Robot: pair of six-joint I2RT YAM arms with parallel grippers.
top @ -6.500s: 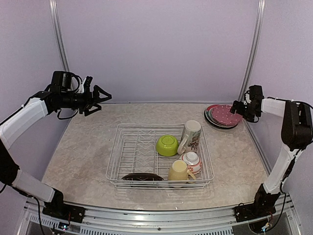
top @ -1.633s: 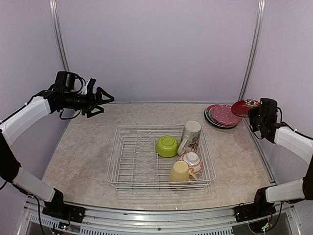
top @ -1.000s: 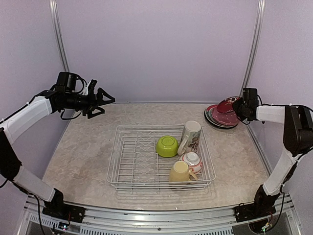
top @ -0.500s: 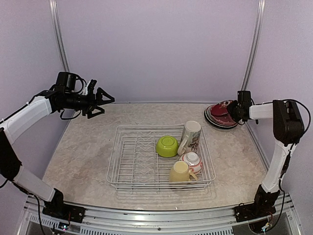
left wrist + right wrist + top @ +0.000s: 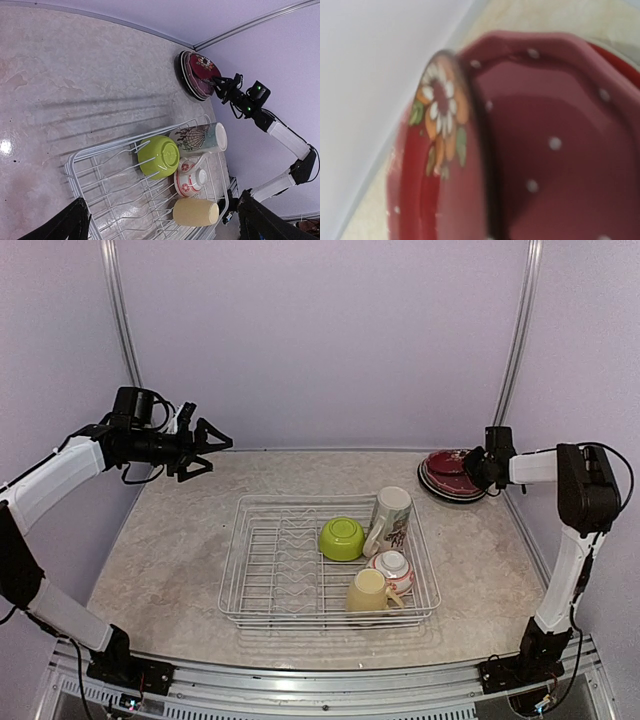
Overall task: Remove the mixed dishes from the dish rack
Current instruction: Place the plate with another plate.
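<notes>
Left gripper [image 5: 218,453]: spread wide, left of dish rack [image 5: 280,560].
Right gripper [image 5: 469,466]: at dark red plate [image 5: 445,460] rim (grip we cannot tell).

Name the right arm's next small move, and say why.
Probably ease down slightly and open the right gripper. The dark red plate it seems to pinch by the rim lies tilted on the pink dotted plate atop the stack, almost set down.
</notes>
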